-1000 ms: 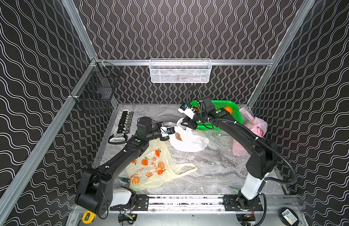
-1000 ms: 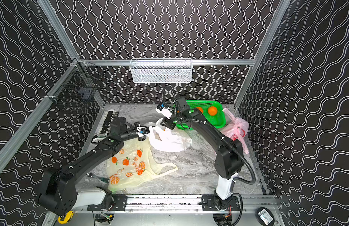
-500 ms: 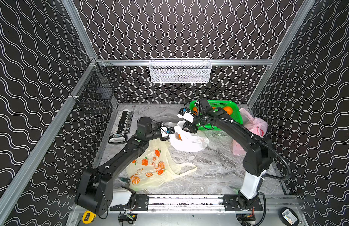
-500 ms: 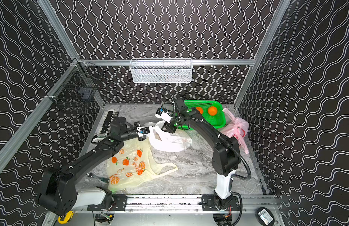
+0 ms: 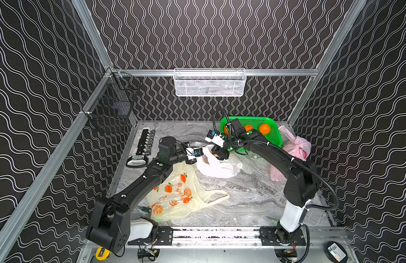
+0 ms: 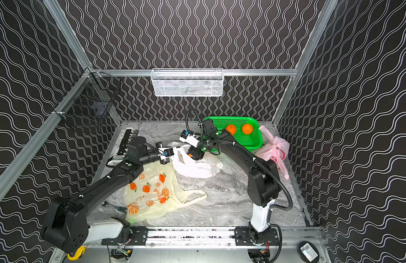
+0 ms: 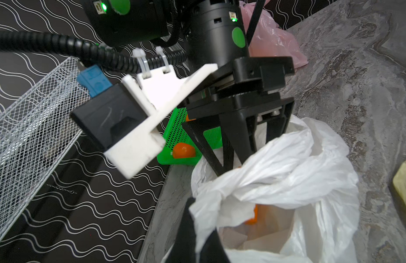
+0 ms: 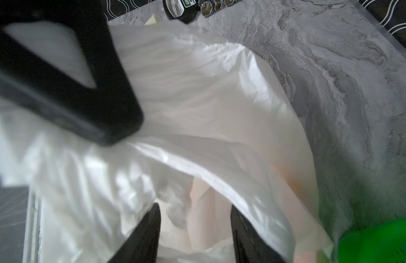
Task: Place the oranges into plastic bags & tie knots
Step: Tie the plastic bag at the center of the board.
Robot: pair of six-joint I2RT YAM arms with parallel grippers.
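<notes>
One orange (image 7: pixel 251 218) lies inside the white bag (image 5: pixel 220 168), which sits with its mouth open at the middle of the marble table (image 5: pixel 243 200). The left gripper (image 7: pixel 198 230) is pinched together on the bag's rim and holds that edge raised. The right gripper (image 8: pixel 195 227) hangs with its fingertips down in the opening, jaws apart and nothing between them. Three further oranges (image 6: pixel 231 129) show in the green basket (image 6: pixel 250 142) at the table's far side, just behind the right arm. A bulging pink bag (image 5: pixel 293 148) lies beside the basket by the right wall, and the yellow bag (image 5: pixel 174 195) with orange prints lies flat near the front, partly under the left arm.
</notes>
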